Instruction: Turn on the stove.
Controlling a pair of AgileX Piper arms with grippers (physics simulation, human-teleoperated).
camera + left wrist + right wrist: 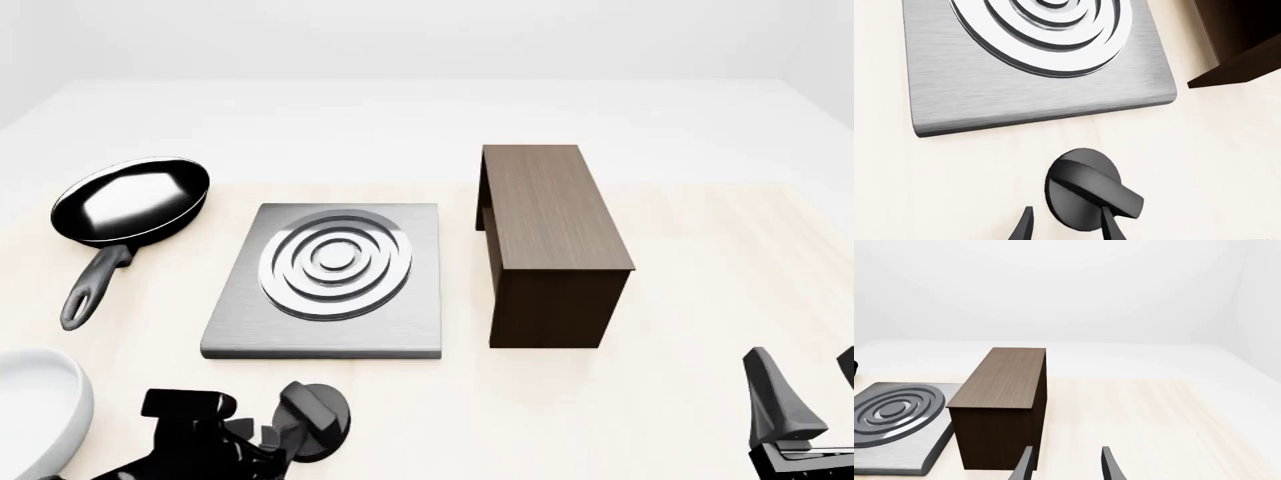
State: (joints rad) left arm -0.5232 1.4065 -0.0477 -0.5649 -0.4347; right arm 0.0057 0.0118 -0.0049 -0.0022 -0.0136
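The stove is a grey metal slab with silver burner rings, left of the table's centre. Its black round knob sits apart on the table, just in front of the slab's near edge. In the left wrist view the knob shows a raised bar across it, below the stove. My left gripper is open right at the knob, one finger beside it and the other finger over the bar's end. My right gripper is open and empty at the near right.
A dark brown wooden box stands right of the stove. A black frying pan lies at the far left. A white bowl sits at the near left, beside my left arm. The right wrist view shows the box and stove.
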